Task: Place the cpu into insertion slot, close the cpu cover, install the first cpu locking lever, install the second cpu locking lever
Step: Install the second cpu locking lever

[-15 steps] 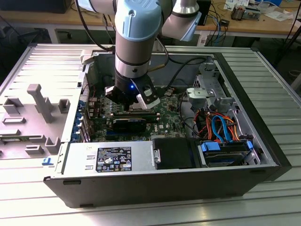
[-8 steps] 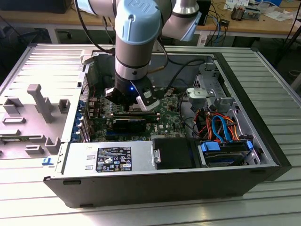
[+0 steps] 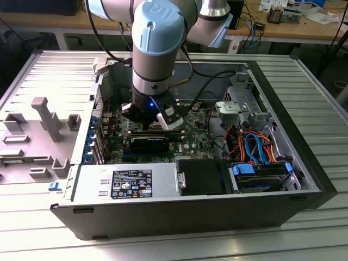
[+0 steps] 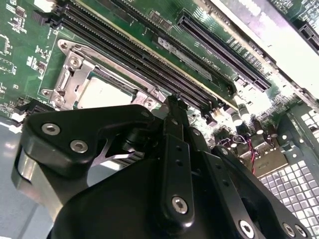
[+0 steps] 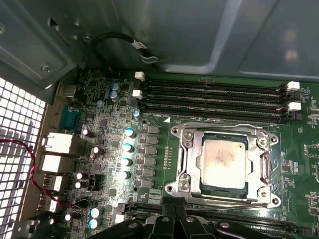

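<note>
Gripper point(image 3: 154, 117), black and mounted below the grey-and-blue arm, hung inside the open black desktop computer case point(image 3: 163, 217), low over the green motherboard point(image 3: 117, 142) in the exterior view. Fingers point(image 4: 175, 115) looked drawn together to a narrow tip in the second wrist view, with nothing seen between them — tip just beside the socket's edge, contact not discernible.

Small square cpu with the dull silver-grey top point(image 5: 224, 158) lay flat in the square silver-edged insertion slot point(image 5: 185, 175); it also showed in the second wrist view point(image 4: 102, 93). Thin silver cpu cover frame point(image 5: 223, 135) lay down around the chip, which showed through its window. Thin wire lever point(image 5: 224, 202) ran along the socket's edge nearest the gripper. Long black memory slots point(image 5: 214, 97) ran parallel beside the socket, on its far side from the gripper.
</note>
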Controlling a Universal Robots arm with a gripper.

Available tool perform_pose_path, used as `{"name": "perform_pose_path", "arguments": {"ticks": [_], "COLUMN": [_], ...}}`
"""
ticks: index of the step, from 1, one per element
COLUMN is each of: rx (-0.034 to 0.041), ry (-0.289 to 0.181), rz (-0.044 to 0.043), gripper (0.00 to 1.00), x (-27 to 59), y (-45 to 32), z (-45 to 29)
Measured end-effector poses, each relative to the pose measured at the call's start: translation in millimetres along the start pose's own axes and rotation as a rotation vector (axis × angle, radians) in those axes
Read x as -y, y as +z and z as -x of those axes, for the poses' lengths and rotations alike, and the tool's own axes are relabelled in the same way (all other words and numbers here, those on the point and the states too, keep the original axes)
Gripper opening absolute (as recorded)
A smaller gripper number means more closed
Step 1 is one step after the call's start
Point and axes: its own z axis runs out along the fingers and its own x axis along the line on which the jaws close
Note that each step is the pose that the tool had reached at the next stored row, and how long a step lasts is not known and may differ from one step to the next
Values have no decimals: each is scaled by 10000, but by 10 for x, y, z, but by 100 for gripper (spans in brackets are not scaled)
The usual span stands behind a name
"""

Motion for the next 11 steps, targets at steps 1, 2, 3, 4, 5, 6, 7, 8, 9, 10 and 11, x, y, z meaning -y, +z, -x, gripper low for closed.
{"name": "perform_pose_path", "arguments": {"ticks": [1,2,3,4,5,6,7,8,9,10,11], "rx": [1,3,5,11,13,14,14,15,16,17,19], "ry": [-2,-4,-5,-10,-13,-14,-15,-16,-17,-21,-24], "rz": [12,38,61,108,134,154,163,167,181,197,219], "gripper": [11,11,11,11,11,11,11,11,11,11,11], "x": [1,3,4,6,8,11,13,16,21,24,25], "y": [7,17,23,34,42,51,62,76,98,109,115], "z": [-3,-4,-4,-3,-2,-2,-1,1,1,-1,-2]}}
